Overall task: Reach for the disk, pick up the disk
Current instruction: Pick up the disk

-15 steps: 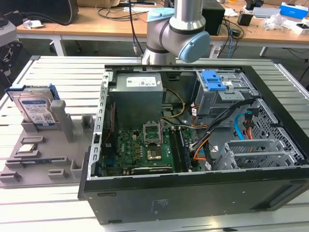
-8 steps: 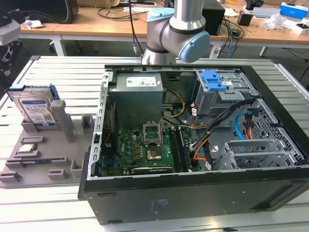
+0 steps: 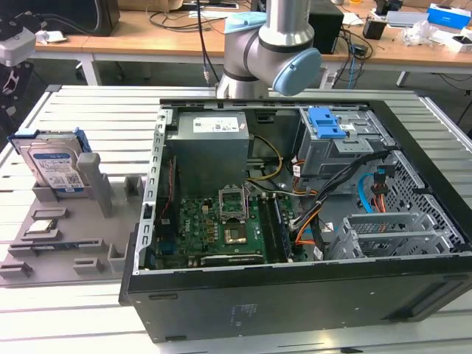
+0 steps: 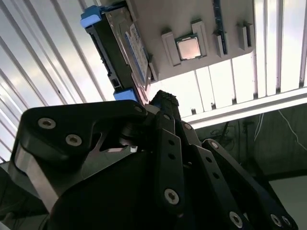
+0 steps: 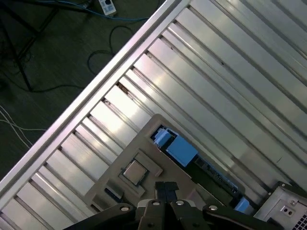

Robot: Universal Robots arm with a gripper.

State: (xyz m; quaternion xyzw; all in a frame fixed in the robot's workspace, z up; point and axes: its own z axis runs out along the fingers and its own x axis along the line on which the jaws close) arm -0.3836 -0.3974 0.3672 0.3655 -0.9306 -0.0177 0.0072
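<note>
The disk (image 3: 53,167) is a silver drive with a white-and-blue label in a blue bracket. It stands on edge in a slot of the grey fixture (image 3: 74,240) at the exterior view's left. In both wrist views the disk (image 4: 121,50) (image 5: 181,151) lies a short way beyond the fingertips. My gripper (image 5: 166,188) hangs above the fixture, apart from the disk, with its black fingers (image 4: 165,100) pressed together and nothing between them.
A small square processor chip (image 4: 188,48) (image 5: 135,171) sits in the fixture beside the disk. The open computer case (image 3: 295,280) holds a blue-topped drive cage (image 3: 326,123) at the exterior view's right. The slatted metal table (image 5: 230,72) ends at an edge above a cabled floor.
</note>
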